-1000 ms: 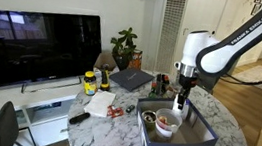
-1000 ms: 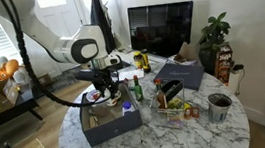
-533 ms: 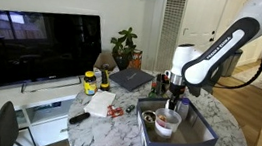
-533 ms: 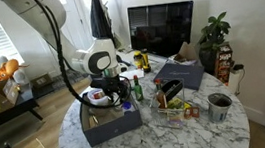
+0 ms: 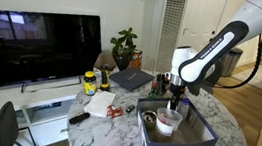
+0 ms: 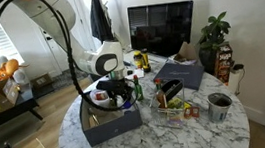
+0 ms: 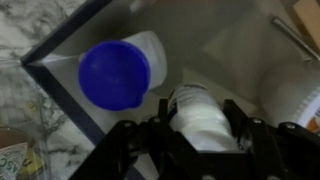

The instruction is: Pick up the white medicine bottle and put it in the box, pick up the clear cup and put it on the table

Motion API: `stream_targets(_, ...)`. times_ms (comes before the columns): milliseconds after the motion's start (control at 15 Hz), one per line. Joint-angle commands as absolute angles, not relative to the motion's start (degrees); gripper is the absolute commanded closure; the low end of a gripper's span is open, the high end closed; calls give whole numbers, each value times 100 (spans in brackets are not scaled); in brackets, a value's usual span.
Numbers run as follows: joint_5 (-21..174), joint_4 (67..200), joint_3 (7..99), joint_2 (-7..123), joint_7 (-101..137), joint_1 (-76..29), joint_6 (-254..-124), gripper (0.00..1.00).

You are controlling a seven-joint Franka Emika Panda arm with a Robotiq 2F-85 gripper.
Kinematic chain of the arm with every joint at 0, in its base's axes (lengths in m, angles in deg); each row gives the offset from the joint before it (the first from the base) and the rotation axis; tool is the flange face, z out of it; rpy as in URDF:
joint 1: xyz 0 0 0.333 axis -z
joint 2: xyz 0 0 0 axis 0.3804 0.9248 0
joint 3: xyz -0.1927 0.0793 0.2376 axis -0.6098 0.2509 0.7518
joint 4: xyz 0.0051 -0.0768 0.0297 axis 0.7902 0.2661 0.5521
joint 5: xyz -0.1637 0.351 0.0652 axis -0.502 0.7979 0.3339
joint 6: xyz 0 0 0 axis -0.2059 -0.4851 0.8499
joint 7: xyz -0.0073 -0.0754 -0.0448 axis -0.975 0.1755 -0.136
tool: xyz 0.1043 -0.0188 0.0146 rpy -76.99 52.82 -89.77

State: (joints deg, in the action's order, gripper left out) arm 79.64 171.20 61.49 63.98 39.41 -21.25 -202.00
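Note:
The white medicine bottle [image 7: 198, 112] sits between my gripper's [image 7: 200, 128] fingers [image 7: 238, 125], which press on both of its sides. In both exterior views the gripper [image 5: 174, 100] [image 6: 123, 95] hangs low over the dark grey-blue box [image 5: 201, 140] [image 6: 107, 129] on the marble table [image 5: 103, 135] [image 6: 180, 137]. The clear cup [image 5: 168, 124], whitish with red inside, stands in the box just below and in front of the gripper. The wrist view shows the box's grey floor [image 7: 120, 130] under the bottle.
A bottle with a blue cap [image 7: 113, 72] [image 6: 128, 107] stands in the box corner close beside the gripper. A dark cup [image 5: 150, 116] is also in the box. A yellow jar [image 5: 90, 81], a dark blue box [image 5: 130, 79], a basket [image 6: 176, 99] and a metal cup [image 6: 220, 104] stand on the table.
The arm has come lower over the box and moved a little sideways, carrying the white bottle toward the corner with the blue-capped bottle. The cup has shifted a little.

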Motion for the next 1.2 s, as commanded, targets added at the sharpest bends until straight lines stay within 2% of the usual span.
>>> stream_targets(0,8765,17365,6822,5955,4838,-1729,-19668,68)
stream_targets(533,8649,17281,6608,5747,4532,-2006,-19540,68)
stream_targets(1133,7627,17097,6017,6351,3500,-2277,-19895,68)
